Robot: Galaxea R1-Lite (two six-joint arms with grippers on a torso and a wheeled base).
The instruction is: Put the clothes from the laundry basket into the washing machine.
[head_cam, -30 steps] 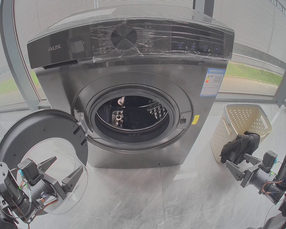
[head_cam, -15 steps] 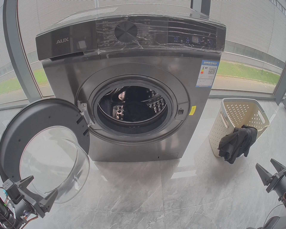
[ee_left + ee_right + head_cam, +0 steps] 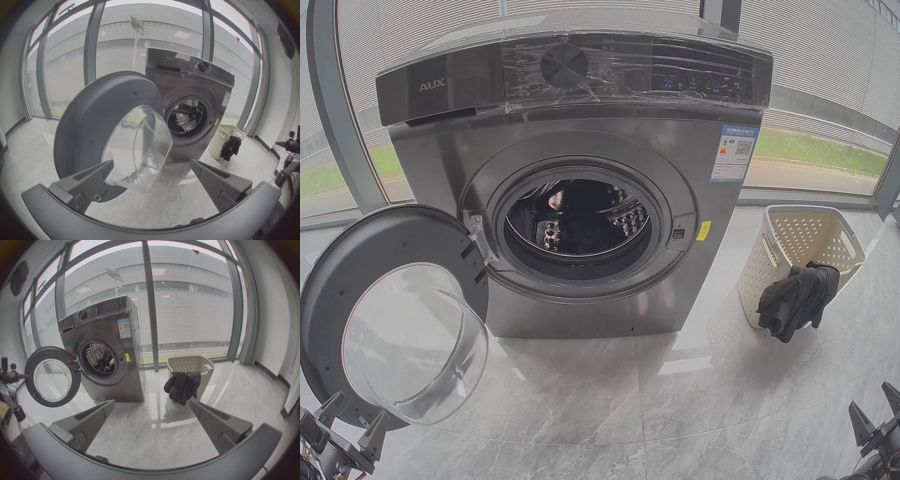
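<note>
Both jaws stand apart — dark garment [image 3: 797,303] drapes over the laundry basket [image 3: 757,280] rim, beside the stickered washing machine [image 3: 575,134].

The washing machine [image 3: 594,134] stands with its door [image 3: 375,256] open; a dark garment [image 3: 797,300] hangs over the laundry basket [image 3: 807,234] rim.

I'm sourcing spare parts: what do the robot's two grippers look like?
The left gripper and right gripper look alike: matte dark grey, each with two wedge-shaped fingers tapering to a point. The inner tips carry ribbed pads, small round screw holes sit near each finger's base, and both fingers mount on a grey crossbar.
</note>
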